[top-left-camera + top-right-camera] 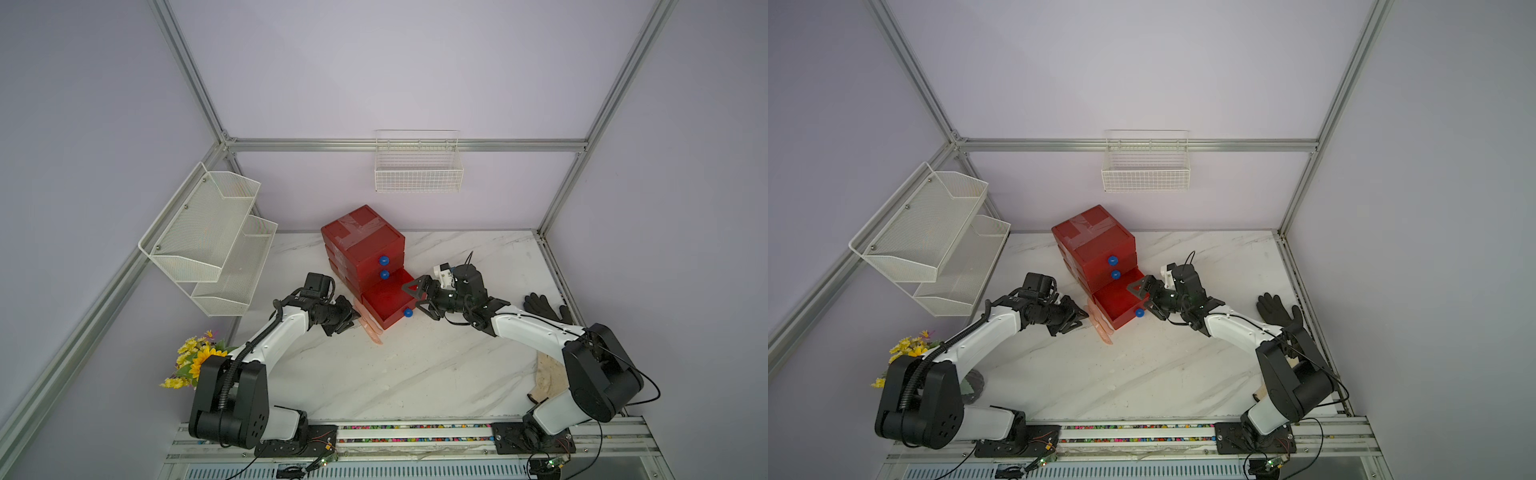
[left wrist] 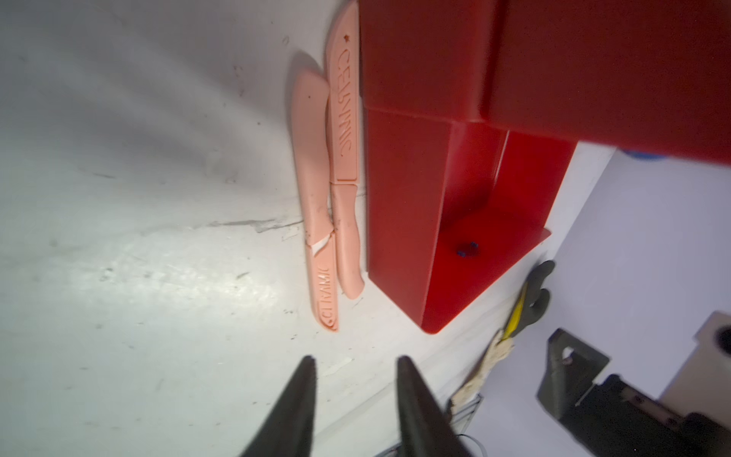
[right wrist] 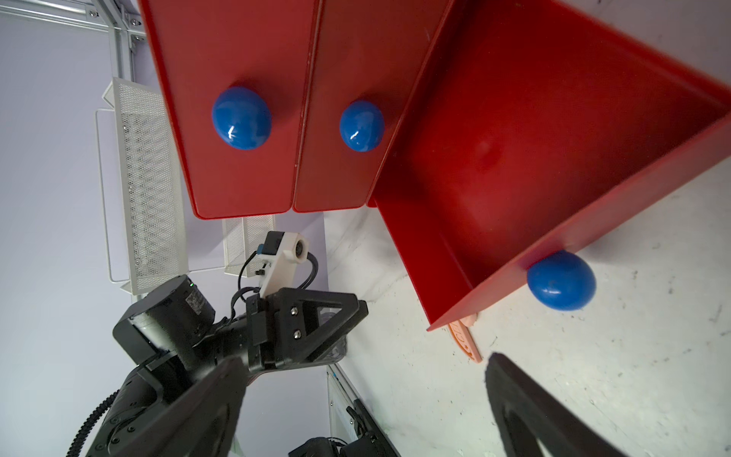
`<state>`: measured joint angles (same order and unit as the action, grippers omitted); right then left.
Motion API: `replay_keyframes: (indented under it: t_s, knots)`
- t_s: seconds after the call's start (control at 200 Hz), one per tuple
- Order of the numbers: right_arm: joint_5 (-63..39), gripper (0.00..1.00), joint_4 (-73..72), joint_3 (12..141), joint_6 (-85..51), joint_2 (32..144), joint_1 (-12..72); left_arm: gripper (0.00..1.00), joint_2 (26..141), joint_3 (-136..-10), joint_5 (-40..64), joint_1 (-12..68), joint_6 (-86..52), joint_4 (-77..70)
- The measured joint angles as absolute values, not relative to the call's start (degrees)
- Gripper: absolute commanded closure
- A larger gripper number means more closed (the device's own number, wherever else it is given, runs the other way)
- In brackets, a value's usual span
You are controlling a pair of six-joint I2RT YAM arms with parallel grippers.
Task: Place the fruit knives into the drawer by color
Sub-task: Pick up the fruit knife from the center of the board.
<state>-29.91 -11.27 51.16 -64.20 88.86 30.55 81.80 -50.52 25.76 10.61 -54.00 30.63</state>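
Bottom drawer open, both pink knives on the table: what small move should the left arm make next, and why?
Probably ease the left tool forward to straddle the nearer pink knife. Its jaws stand apart and empty, just short of it and the other pink knife, lying side by side on the table beside the open, empty-looking bottom drawer.

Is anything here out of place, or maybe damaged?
Yes. Two pink knives lie on the table, along the outer wall of the open bottom drawer, not inside it. One shows a white sliver at its middle, as if its sheath has slipped or cracked.
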Motion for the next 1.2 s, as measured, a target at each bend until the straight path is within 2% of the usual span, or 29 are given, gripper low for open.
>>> replay_keyframes:
  t_s: [0.07,0.15,0.185,0.385,0.58,0.935,1.205]
  knots:
    - [-29.9,0.03,-10.6,51.2,-64.0,88.9,30.5,0.95,85.4,-50.9,26.5,11.0,-54.2,28.5]
    - [-30.0,0.03,-9.7,51.2,-63.7,88.9,30.5,0.96,89.1,-51.3,27.2,11.4,-54.4,26.7]
    - [-30.1,0.03,-9.3,51.2,-63.6,88.9,30.5,1.0,90.6,-51.6,27.5,11.6,-54.4,26.3]
    - [-30.5,0.03,-8.0,51.2,-62.7,88.9,30.5,1.0,96.6,-53.8,28.3,13.3,-53.8,23.9]
    - [-30.5,0.03,-7.6,51.2,-62.7,88.8,30.5,1.0,97.8,-53.6,28.3,14.0,-53.3,22.1]
    - [-30.5,0.03,-7.5,50.9,-62.7,87.9,30.5,1.0,97.4,-49.5,29.0,14.0,-52.8,18.6]
    - [-30.6,0.03,-7.3,49.9,-62.7,87.9,30.5,1.0,91.3,-42.4,29.1,14.0,-52.7,17.5]
